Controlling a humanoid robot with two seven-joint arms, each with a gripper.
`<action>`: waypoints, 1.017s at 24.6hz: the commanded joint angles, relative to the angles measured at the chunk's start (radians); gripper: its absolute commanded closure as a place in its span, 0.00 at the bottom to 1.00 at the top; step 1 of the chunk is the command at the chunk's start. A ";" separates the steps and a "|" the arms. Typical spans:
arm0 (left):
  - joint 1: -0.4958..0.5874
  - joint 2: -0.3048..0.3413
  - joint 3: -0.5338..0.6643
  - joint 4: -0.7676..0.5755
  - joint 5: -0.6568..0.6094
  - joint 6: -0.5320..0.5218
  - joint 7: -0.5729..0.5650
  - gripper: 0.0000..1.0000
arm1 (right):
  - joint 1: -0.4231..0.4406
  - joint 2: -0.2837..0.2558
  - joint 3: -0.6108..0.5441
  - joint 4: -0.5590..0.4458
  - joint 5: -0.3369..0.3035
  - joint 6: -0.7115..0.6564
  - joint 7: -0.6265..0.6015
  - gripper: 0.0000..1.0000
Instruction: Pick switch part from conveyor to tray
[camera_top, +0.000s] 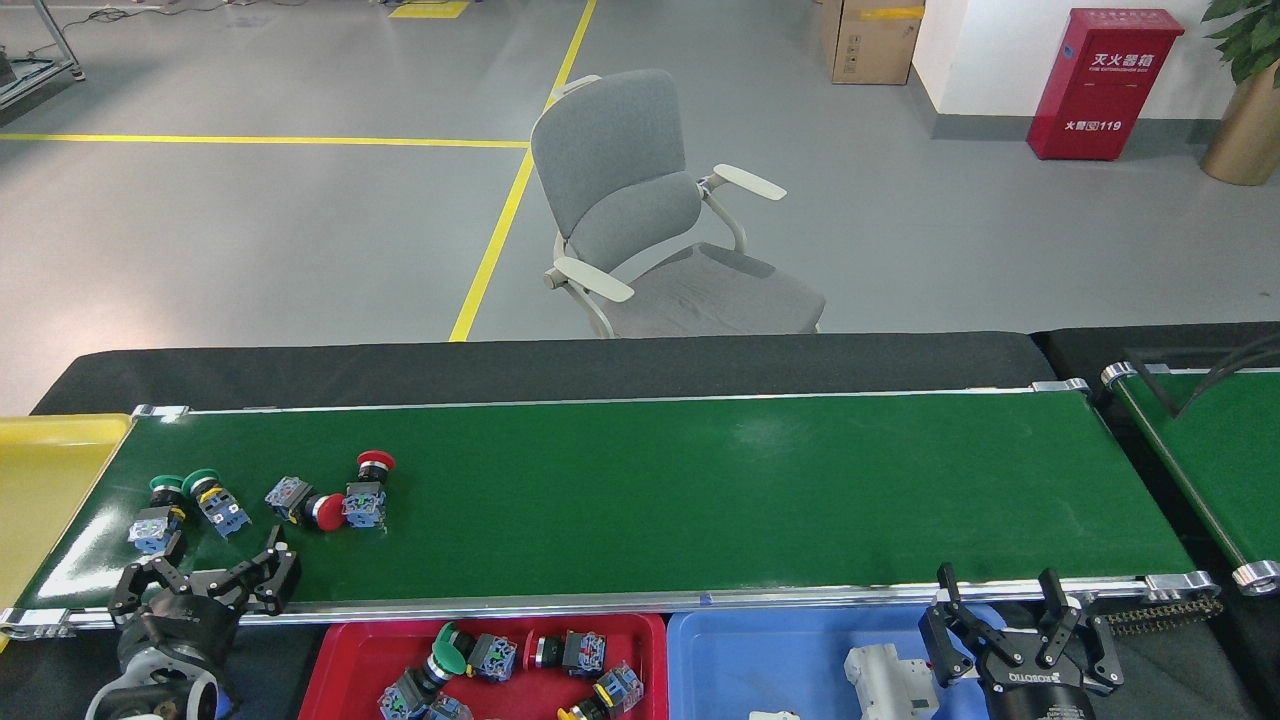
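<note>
Red plastic forms the nearest tray, set against the near rail of the conveyor; it holds several switch parts with green and red heads. Just beside it to the right sits a blue tray containing a white component.

Left end effector: positioned over the near left edge of the conveyor, fingers spread wide, holding nothing. Right end effector: positioned at the near rail over the right end of the blue tray, fingers spread wide, empty.

On the dark-green belt, four switch parts lie at the left end, just beyond the left end effector and not touching it:
- a green-headed pair, nearest the left roller, side by side;
- a red-headed part lying on its side;
- a second red-headed part also lying on its side, touching the first.

The remainder of the belt is bare. A yellow tray adjoins the left end of the conveyor. A second green belt lies to the right. Both rest on a black counter.

Beyond the counter, a grey office chair stands on the floor. A red cabinet stands against the far wall.
</note>
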 joint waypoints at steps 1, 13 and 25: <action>-0.015 0.009 -0.008 0.000 0.010 0.003 0.018 0.00 | -0.004 -0.003 0.004 -0.016 0.001 -0.001 0.000 0.01; -0.280 0.029 -0.039 0.335 0.002 0.002 0.021 0.01 | -0.002 -0.003 0.015 -0.017 0.001 -0.001 0.002 0.01; -0.328 0.046 -0.097 0.473 0.014 -0.040 0.104 0.88 | -0.004 -0.006 0.021 -0.017 0.001 -0.001 0.002 0.01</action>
